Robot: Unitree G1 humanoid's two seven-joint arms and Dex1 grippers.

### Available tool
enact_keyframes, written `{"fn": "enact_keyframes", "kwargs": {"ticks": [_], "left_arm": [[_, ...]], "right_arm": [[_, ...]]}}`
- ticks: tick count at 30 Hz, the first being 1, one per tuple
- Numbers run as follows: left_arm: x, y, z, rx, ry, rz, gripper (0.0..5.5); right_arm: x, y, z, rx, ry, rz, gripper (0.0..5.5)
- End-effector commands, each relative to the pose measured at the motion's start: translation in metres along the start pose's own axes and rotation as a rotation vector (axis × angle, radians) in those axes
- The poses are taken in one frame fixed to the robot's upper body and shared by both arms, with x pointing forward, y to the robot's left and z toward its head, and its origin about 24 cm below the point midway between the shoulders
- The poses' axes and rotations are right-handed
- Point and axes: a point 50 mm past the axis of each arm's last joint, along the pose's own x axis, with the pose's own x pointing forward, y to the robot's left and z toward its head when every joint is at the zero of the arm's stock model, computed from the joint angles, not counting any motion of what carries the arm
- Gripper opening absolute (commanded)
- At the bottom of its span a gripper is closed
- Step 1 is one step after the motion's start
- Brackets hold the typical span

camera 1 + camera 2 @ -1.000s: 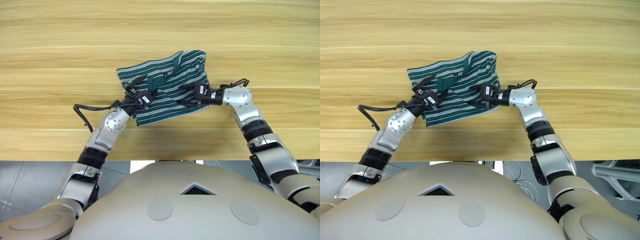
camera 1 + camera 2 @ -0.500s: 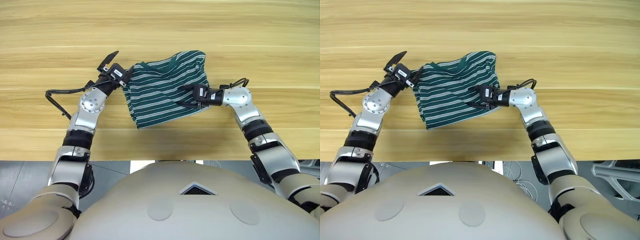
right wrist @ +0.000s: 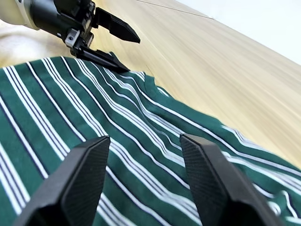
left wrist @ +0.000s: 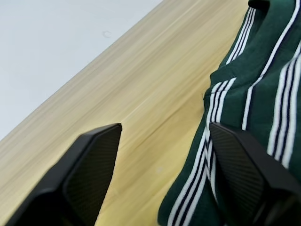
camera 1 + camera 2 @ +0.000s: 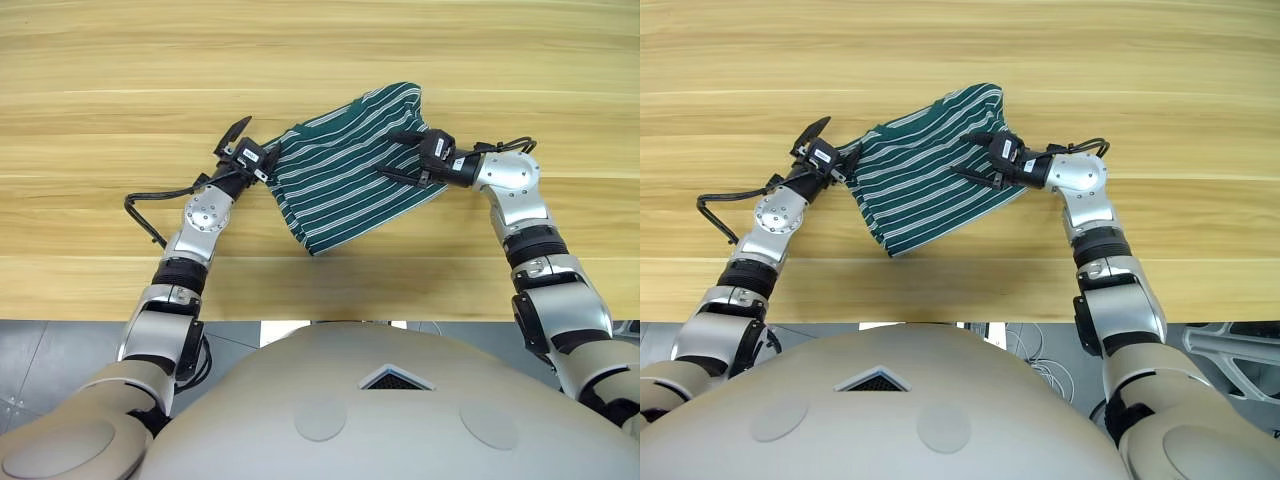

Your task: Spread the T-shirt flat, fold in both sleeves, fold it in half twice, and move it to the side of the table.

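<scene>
T-shirt (image 5: 345, 170), green with thin white stripes, lies bunched in a rough, skewed rectangle on the tabletop (image 5: 120, 60). It sits about midway between the left and right edges and closer to the near edge than the far one. 1 corner points toward the near edge and another toward the far edge.

Left hand (image 5: 255, 145) is at the shirt's left border. Its 2 fingers (image 4: 89, 165) are spread wide, one over bare wood and the other at the striped hem (whether that one touches the cloth I cannot tell). A black cable (image 5: 150, 205) loops over the wood beside the left forearm.

Right hand (image 5: 392, 153) is over the shirt's right part, pointing toward the left edge. Its 2 fingers (image 3: 84, 183) are also parted, with striped cloth showing between them and nothing pinched. Beyond them the right wrist view shows the left hand at the shirt's far border.
</scene>
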Motion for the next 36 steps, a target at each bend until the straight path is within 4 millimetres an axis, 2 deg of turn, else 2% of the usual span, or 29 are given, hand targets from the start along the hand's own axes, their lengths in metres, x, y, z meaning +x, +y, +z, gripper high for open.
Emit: {"fn": "enact_keyframes", "kwargs": {"ticks": [1,4,7,11,13,17,20,26,28,31,34,36], "left_arm": [[-0.023,-0.021,0.005,-0.020,0.010,0.030,3.35],[-0.046,-0.029,0.013,-0.015,0.025,0.076,3.35],[-0.071,-0.031,0.020,-0.010,0.070,0.141,3.35],[-0.098,-0.031,0.052,-0.078,0.025,0.227,3.35],[-0.104,-0.022,0.067,-0.105,-0.027,0.264,3.35],[-0.102,-0.008,0.073,-0.130,-0.073,0.320,3.35],[-0.098,-0.001,0.073,-0.151,-0.098,0.363,3.35],[-0.092,0.004,0.073,-0.171,-0.126,0.402,3.35],[-0.089,0.007,0.071,-0.188,-0.137,0.415,3.35],[-0.086,0.014,0.067,-0.216,-0.152,0.445,3.35],[-0.083,0.018,0.066,-0.225,-0.170,0.451,3.35],[-0.083,0.020,0.065,-0.231,-0.175,0.461,3.35]], "right_arm": [[0.009,0.009,-0.002,0.016,0.055,0.003,2.76],[0.006,0.017,-0.006,0.056,0.095,0.011,2.76],[0.004,0.018,-0.013,0.147,0.115,-0.054,2.76],[0.021,0.022,-0.011,0.247,0.088,-0.139,2.76],[0.024,0.024,-0.011,0.268,0.088,-0.167,2.76],[0.030,0.018,-0.010,0.372,0.066,-0.262,2.76],[0.044,0.017,-0.010,0.429,0.070,-0.282,2.76],[0.071,0.029,-0.041,0.518,0.295,-0.237,2.76],[0.087,0.031,-0.036,0.496,0.301,-0.178,2.76],[0.116,0.033,-0.012,0.325,0.264,-0.036,2.76],[0.133,0.040,0.004,0.257,0.215,0.099,2.76],[0.144,0.051,0.014,0.223,0.166,0.209,2.76]]}}
